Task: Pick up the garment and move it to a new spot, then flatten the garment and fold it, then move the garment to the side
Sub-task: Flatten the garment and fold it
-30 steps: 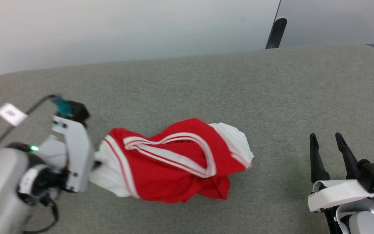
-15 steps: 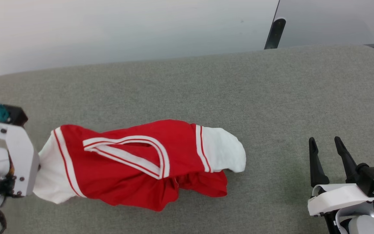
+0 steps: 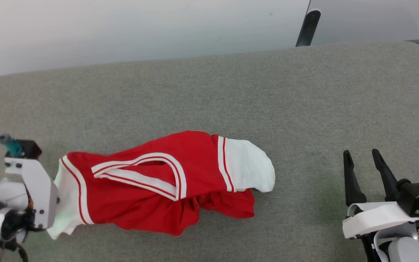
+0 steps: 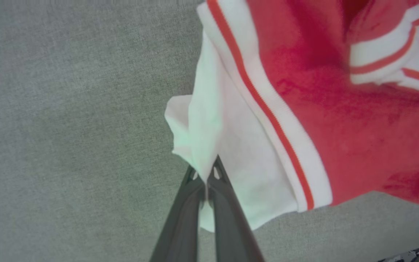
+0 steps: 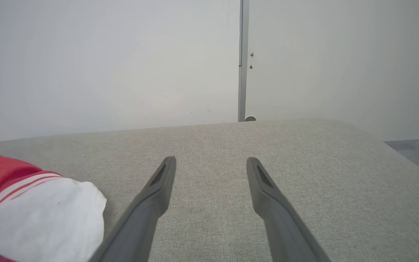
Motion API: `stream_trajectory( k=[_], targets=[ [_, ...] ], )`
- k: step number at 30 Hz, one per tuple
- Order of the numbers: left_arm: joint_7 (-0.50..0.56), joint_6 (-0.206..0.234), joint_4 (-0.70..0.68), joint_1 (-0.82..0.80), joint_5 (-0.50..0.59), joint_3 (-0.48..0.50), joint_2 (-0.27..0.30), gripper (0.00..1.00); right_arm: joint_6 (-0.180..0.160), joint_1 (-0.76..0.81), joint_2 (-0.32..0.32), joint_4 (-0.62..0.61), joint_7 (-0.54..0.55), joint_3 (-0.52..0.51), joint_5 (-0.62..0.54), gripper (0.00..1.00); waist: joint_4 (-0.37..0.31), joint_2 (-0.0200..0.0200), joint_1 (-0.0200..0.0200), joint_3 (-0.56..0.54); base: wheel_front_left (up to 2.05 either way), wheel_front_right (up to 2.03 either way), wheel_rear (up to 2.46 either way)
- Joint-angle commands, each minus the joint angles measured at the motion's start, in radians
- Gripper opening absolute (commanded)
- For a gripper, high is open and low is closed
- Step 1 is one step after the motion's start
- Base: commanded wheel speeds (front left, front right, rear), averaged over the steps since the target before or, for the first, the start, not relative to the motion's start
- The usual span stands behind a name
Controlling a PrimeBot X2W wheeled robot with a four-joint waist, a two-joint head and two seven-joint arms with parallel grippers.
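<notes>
Red jersey shirt (image 3: 147, 189), soft and limp, lies with one white sleeve end (image 4: 227, 153) clamped in the left pincer (image 4: 206, 174); the right pincer (image 3: 360, 153), spread apart, could take the other.

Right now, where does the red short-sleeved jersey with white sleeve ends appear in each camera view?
Head view: the red short-sleeved jersey lies left of centre, stretched sideways.
Left wrist view: the jersey takes the upper right; the left gripper pinches its white sleeve end.
Right wrist view: the jersey is at the lower left corner.
Shared landmark: the grey fabric surface under it.
</notes>
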Motion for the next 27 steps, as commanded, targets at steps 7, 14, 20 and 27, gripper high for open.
stream_trajectory(
  k=[7,14,20,27],
  targets=[
    [-0.041,-0.017,0.0,-0.049,0.028,-0.006,-0.014,1.0,-0.001,0.011,0.002,0.0,-0.004,-0.004,-0.012,1.0,0.04,0.0,0.0,-0.037,0.0,0.0,0.0],
    [-0.119,0.003,-0.062,-0.037,0.052,-0.003,-0.04,1.0,-0.001,0.03,-0.004,-0.015,0.022,0.021,-0.011,1.0,0.109,0.0,0.0,-0.094,0.0,0.0,0.0],
    [-0.269,0.033,-0.139,0.021,0.082,0.012,-0.077,1.0,-0.001,0.052,-0.022,-0.032,0.094,0.075,0.013,1.0,0.182,0.0,0.0,-0.126,0.0,0.0,0.0],
    [-0.468,0.064,-0.201,0.121,0.125,0.025,-0.124,1.0,-0.001,0.058,-0.059,-0.049,0.268,0.118,0.052,1.0,0.264,0.0,0.0,-0.142,0.0,0.0,0.0]
  ],
)
